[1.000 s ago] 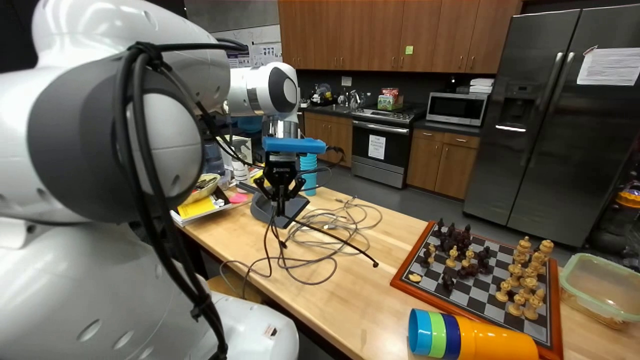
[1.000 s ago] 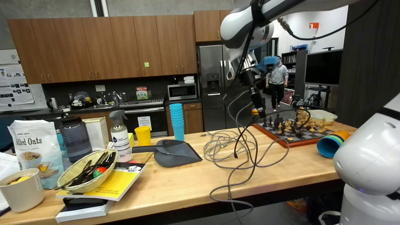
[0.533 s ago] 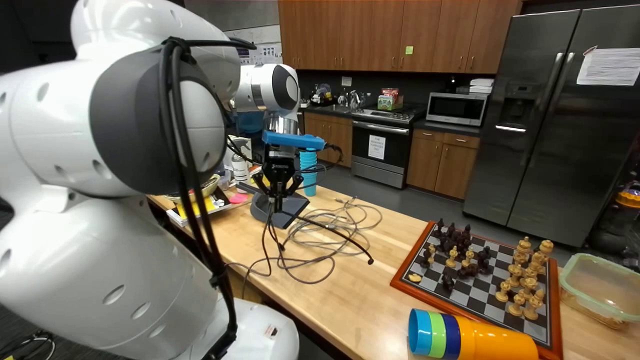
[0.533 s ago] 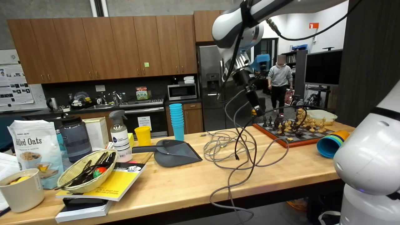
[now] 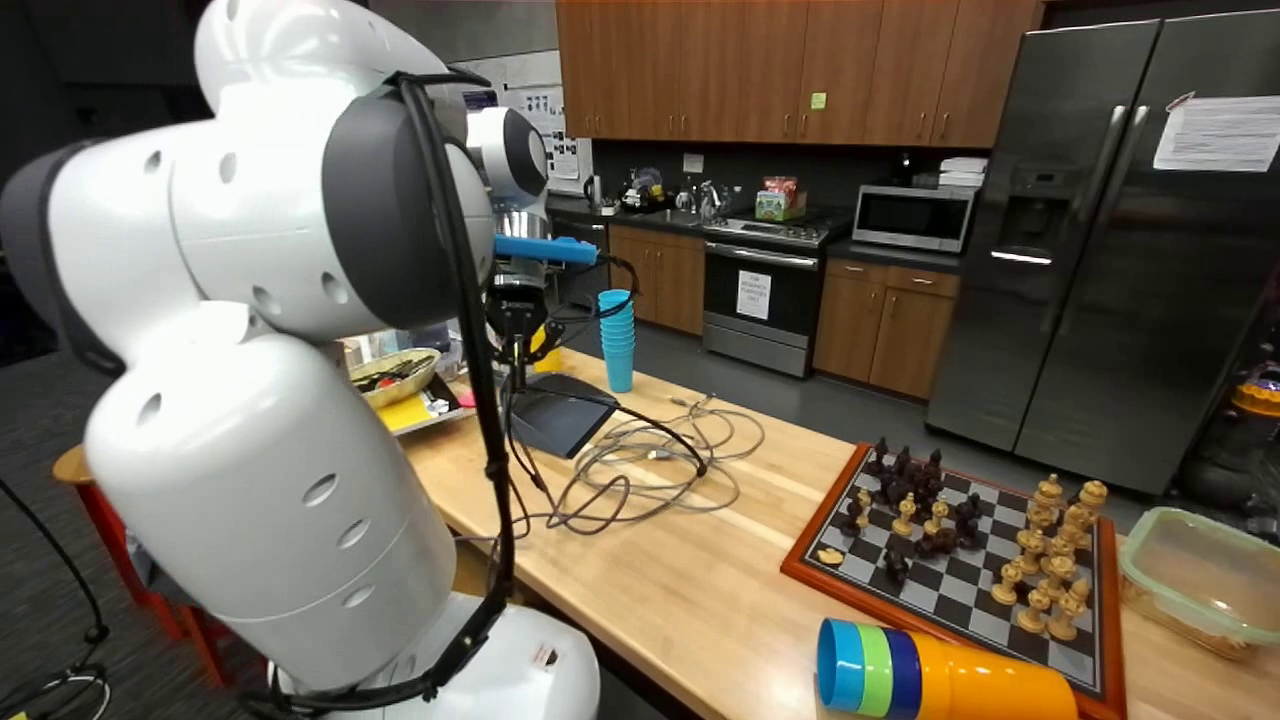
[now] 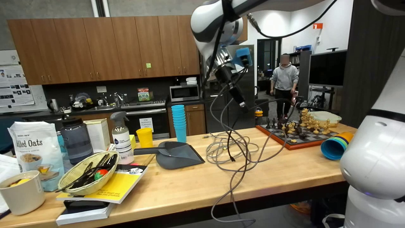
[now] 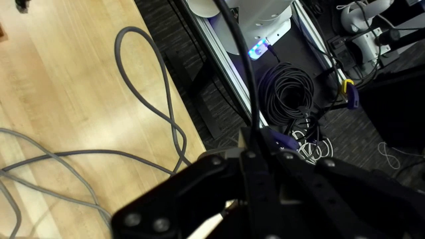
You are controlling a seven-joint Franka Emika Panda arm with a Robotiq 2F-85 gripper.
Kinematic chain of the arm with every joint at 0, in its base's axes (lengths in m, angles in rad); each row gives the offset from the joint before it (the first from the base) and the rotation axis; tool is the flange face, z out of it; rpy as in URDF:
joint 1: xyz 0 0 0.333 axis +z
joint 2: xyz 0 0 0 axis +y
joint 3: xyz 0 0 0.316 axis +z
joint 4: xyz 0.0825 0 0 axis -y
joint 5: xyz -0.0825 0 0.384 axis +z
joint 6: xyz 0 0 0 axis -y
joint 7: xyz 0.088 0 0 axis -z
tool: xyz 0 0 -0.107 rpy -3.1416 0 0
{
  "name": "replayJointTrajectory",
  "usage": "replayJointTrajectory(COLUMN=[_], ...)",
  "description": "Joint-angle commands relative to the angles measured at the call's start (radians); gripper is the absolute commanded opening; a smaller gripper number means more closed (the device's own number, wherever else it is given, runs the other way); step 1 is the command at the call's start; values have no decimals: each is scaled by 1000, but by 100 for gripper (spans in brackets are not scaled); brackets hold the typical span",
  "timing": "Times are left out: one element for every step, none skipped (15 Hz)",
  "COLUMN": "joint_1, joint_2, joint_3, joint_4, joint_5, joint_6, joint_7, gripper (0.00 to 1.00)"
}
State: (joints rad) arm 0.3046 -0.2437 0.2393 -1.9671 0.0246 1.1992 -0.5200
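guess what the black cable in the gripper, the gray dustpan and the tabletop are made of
Black cable: probably rubber or plastic sheathing, smooth; it bends in an easy curve.
Gray dustpan: likely molded plastic, mostly matte, its color fairly even.
Tabletop: apparently wood, from its grain and pale strips; perhaps satin-finished, since light glares softly on it.

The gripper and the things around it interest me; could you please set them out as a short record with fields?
Gripper: shut on a black cable, above the table
Gray cables: looped on the table, partly hanging over its edge; whether any are also gripped is unclear
Dustpan: on the table, near the blue cup stack
Chessboard: pieces on top
Colored cups: nested, lying sideways next to the chessboard
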Motion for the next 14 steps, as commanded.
replayJointTrajectory(joint_1=[35,44,52,60,68,76,83,91,97,104,110,117,123,127], joint_2=[120,153,183,218,252,279,310,338,365,390,410,429,446,457], joint_3=[61,80,98,116,131,144,153,161,165,167,167,165,162,159], joint_4=[160,199,236,280,321,359,397,432,466,497,522,548,573,592], joint_5=[4,-1,-7,-20,-39,-62,-84,-107,-126,-146,-160,-173,-185,-193], joint_6=[-65,-68,-70,-67,-55,-47,-43,-42,-44,-42,-41,-40,-36,-29], joint_7=[92,111,129,152,177,199,215,231,246,258,270,282,294,310], gripper=[2,2,2,2,2,2,2,2,2,2,2,2,2,2])
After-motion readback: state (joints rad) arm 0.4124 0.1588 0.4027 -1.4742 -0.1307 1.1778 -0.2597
